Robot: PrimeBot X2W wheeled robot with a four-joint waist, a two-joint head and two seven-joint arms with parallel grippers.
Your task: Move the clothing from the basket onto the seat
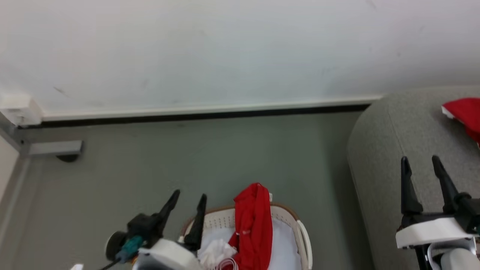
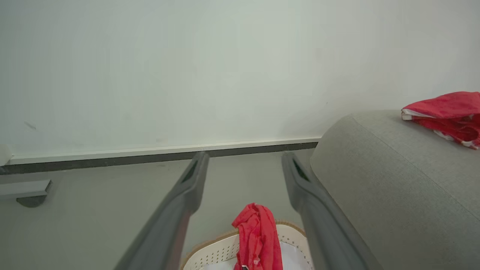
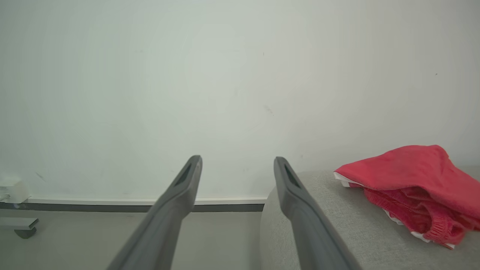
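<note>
A red garment [image 1: 254,225] hangs over the far rim of the cream perforated basket [image 1: 279,214] at the bottom of the head view, with white fabric lying inside. It also shows in the left wrist view as red clothing [image 2: 258,236] on the basket [image 2: 217,253]. Another red piece with white trim [image 3: 412,187] lies on the grey seat [image 1: 393,150], at that view's right edge [image 1: 465,114]. My left gripper [image 1: 189,198] stands open by the basket's left side, empty. My right gripper [image 1: 420,165] is open above the seat, empty.
A white wall with a pale skirting board and dark strip [image 1: 206,112] runs behind the grey floor [image 1: 150,168]. A grey metal bracket with a foot [image 1: 56,150] stands at the left by the wall.
</note>
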